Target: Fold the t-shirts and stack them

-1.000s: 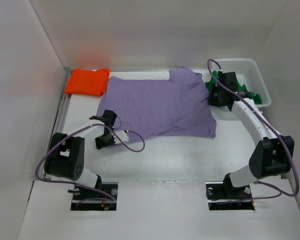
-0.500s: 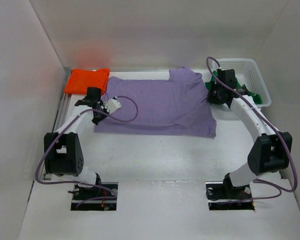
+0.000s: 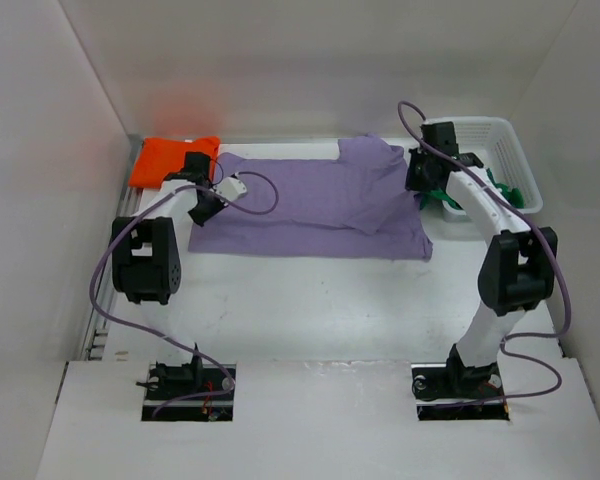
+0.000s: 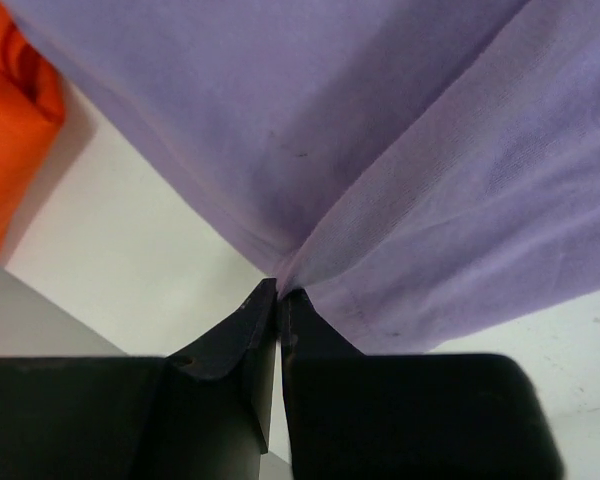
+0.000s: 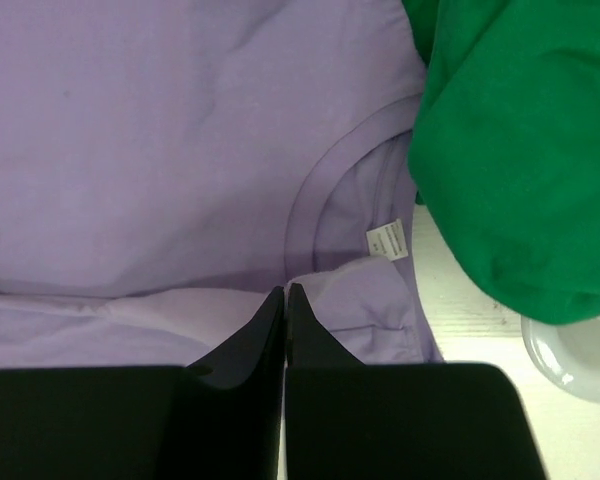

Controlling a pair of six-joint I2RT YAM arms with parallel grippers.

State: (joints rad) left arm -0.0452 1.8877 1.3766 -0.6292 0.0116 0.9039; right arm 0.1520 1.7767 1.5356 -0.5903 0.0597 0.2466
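The orange shirt point(image 3: 175, 162) lies folded into a neat block just beyond the far left corner of the purple shirt point(image 3: 310, 205), close to it but not touching it as far as the top view shows.

At the purple shirt's left edge is the left pincer point(image 4: 280, 295). Its two black fingers are pressed together and pinch a bit of the purple cloth. In the wrist view the fabric gathers to a point at the tips and fans out from there.

The purple shirt is spread across the far half of the white table point(image 3: 320, 310), with its near part doubled over the rest, so a slanted fold shows right of its middle.

At the purple shirt's right edge, by the collar, is the right pincer point(image 5: 284, 295). Its fingers are also pressed together, with a paler flap of purple cloth drawn up to the tips. The round neckline and a small white label point(image 5: 386, 240) lie just beyond them.

The green shirt point(image 5: 520, 150) is bunched up just to the right of the purple shirt. It overlaps that shirt's collar corner in the wrist view and spills out of the white basket point(image 3: 510, 135), which stands at the purple shirt's far right.
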